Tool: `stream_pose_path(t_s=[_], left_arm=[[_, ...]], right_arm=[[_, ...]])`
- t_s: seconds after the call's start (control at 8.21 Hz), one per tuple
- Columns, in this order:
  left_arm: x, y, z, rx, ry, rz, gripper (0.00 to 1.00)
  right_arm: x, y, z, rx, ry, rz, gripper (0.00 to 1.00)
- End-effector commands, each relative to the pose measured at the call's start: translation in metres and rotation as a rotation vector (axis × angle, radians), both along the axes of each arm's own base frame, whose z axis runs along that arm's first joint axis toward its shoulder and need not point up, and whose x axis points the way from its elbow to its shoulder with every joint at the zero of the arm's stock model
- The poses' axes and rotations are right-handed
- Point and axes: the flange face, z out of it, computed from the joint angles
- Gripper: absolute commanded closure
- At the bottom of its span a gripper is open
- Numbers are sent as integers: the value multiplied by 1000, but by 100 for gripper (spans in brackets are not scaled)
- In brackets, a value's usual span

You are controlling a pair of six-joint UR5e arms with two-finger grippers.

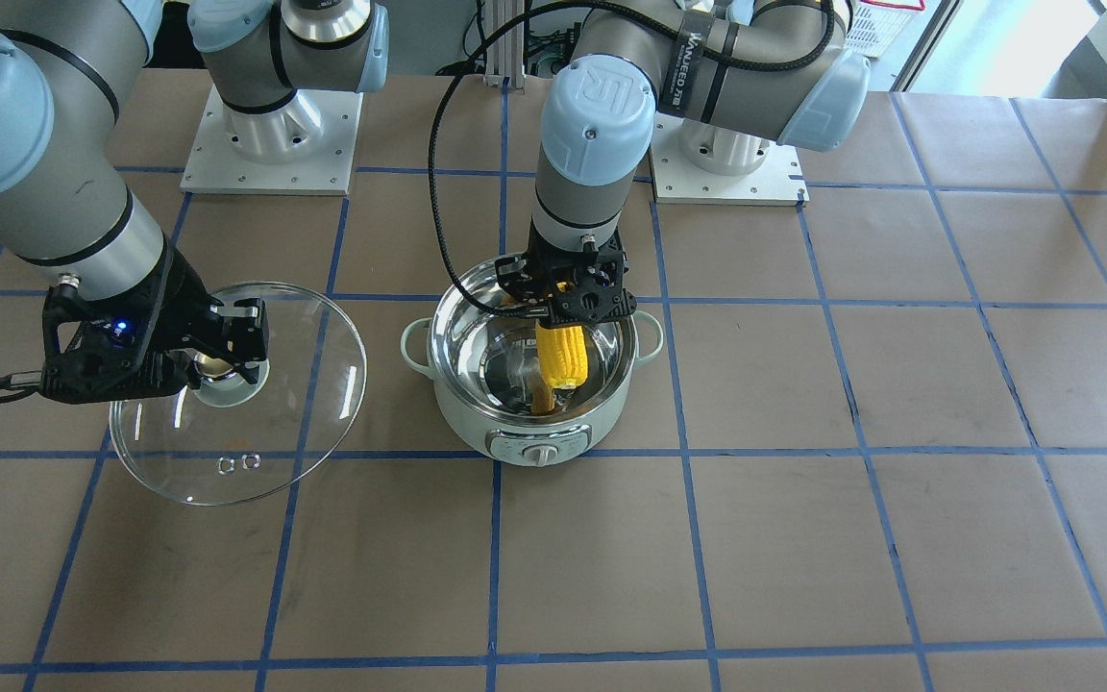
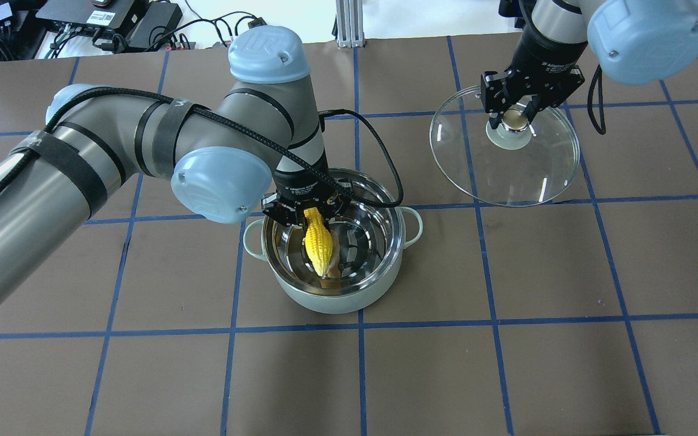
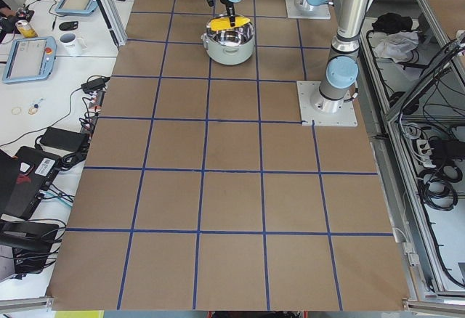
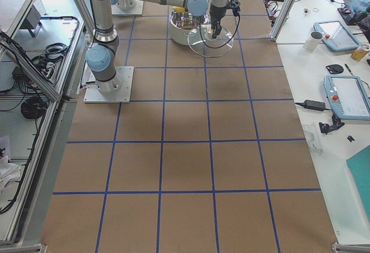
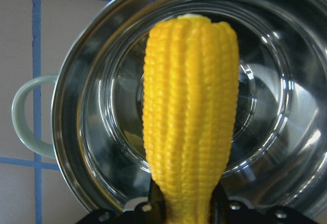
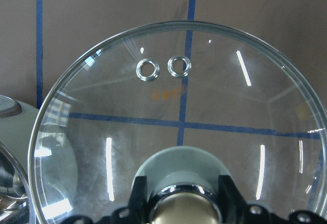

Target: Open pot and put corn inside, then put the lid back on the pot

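Observation:
The mint-green pot point(image 1: 534, 437) point(image 2: 331, 300) stands open near the table's middle, its steel inside bare. My left gripper point(image 1: 565, 293) point(image 2: 308, 213) is shut on the yellow corn point(image 1: 563, 354) point(image 2: 317, 247) point(image 5: 190, 116) and holds it over the pot's mouth, tip pointing into the pot. My right gripper point(image 1: 227, 358) point(image 2: 515, 118) is shut on the knob of the glass lid point(image 1: 313, 432) point(image 2: 506, 175) point(image 6: 179, 111) and holds it beside the pot, apart from it. The pot point(image 3: 229, 46) and the lid point(image 4: 211, 44) also show small in the side views.
The table is brown paper with a blue tape grid point(image 1: 669, 452). The arms' white base plates point(image 1: 270, 154) point(image 1: 726, 173) sit at the robot's side. Side tables with tablets and cables point(image 4: 341, 97) point(image 3: 29, 56) lie off the table's edges.

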Motion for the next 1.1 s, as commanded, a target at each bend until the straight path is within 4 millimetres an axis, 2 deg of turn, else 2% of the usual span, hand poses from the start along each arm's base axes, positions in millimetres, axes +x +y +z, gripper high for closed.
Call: stream_pose_path(t_s=[0.0, 0.12, 0.24, 0.37, 0.49, 0.61, 0.97], left_arm=[[0, 2, -14, 25, -10, 1, 100], [0, 0, -15, 24, -8, 3, 95], [-2, -4, -23, 30, -13, 1, 84], [-2, -7, -31, 40, -19, 4, 66], [-2, -9, -35, 49, -20, 25, 12], [-1, -6, -26, 40, -22, 34, 0], [5, -4, -3, 10, -8, 32, 0]], right_arm=[[0, 1, -2, 10, -2, 0, 100], [0, 1, -2, 13, -2, 0, 100], [0, 1, -2, 13, -4, 0, 100], [0, 1, -2, 13, -4, 0, 100], [1, 2, -2, 11, -3, 0, 100], [1, 2, -2, 12, -3, -3, 100], [1, 3, -1, 14, -5, -14, 100]])
